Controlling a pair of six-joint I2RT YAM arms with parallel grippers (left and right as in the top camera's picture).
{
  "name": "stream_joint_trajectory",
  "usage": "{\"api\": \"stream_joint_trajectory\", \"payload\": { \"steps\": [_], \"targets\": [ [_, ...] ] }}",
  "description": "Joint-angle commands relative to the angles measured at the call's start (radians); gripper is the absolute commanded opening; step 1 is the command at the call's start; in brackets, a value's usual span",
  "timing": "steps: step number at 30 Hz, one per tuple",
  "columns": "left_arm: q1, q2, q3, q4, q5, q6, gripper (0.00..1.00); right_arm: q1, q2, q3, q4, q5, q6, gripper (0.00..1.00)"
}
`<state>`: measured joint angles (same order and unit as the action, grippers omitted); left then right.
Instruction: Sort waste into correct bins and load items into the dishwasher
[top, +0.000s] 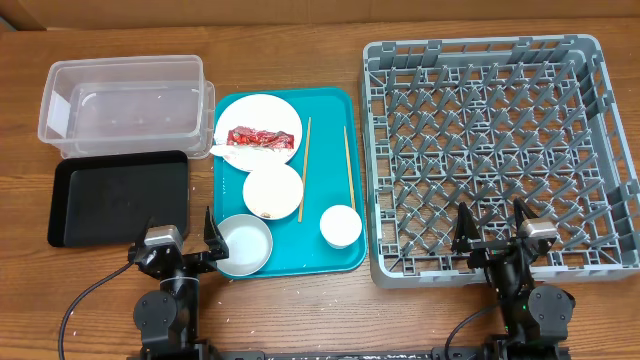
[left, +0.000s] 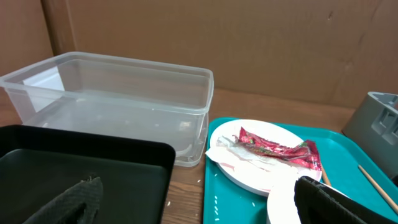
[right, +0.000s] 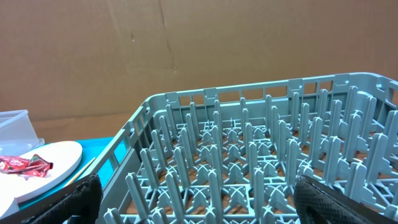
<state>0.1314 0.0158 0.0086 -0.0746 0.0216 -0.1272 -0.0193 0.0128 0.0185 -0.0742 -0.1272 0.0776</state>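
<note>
2 chopsticks (top: 304, 168) on tray (top: 326, 120), wrapper (top: 258, 136) on plate (top: 266, 112), L hand (top: 172, 242), R hand (top: 491, 224) spread

Left wrist view only gets a corner of the rack (left: 379, 118) at the right edge, and a dark finger (left: 329, 202) blocks most of a bowl (left: 280, 202). Right wrist cuts off the wrapper (right: 22, 165) and tub (right: 9, 124) at the left. Overhead, the specks in the middle bowl (top: 272, 190) are too tiny to call.
</note>
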Motion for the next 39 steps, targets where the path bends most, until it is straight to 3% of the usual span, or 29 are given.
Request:
{"api": "stream_joint_trajectory", "payload": {
  "steps": [1,6,10,15,19,24,29,39],
  "targets": [
    [0.000,-0.010,-0.004,0.031,-0.005,0.019,1.00,-0.005,-0.010,-0.010,0.005,-0.003,0.000,1.00],
    [0.000,-0.010,-0.004,0.011,0.007,0.015,1.00,-0.005,-0.010,-0.010,0.012,0.040,0.000,1.00],
    [-0.001,-0.009,-0.003,0.003,0.053,0.014,1.00,-0.005,-0.010,-0.010,0.116,0.018,0.000,1.00],
    [-0.001,-0.009,-0.003,0.089,0.138,-0.037,1.00,-0.005,-0.010,0.016,0.139,0.002,0.000,1.00],
    [-0.001,-0.009,0.013,0.123,0.198,-0.039,1.00,-0.005,-0.010,0.066,0.140,0.002,-0.005,1.00],
    [-0.001,0.031,0.135,0.058,0.214,-0.060,1.00,-0.005,0.039,0.196,0.099,0.002,-0.050,1.00],
    [-0.001,0.174,0.319,-0.019,0.212,-0.036,1.00,-0.005,0.153,0.346,0.012,0.002,-0.054,1.00],
    [-0.004,0.771,0.830,-0.187,0.248,0.000,1.00,-0.005,0.561,0.761,-0.224,0.003,-0.112,1.00]
  ]
}}
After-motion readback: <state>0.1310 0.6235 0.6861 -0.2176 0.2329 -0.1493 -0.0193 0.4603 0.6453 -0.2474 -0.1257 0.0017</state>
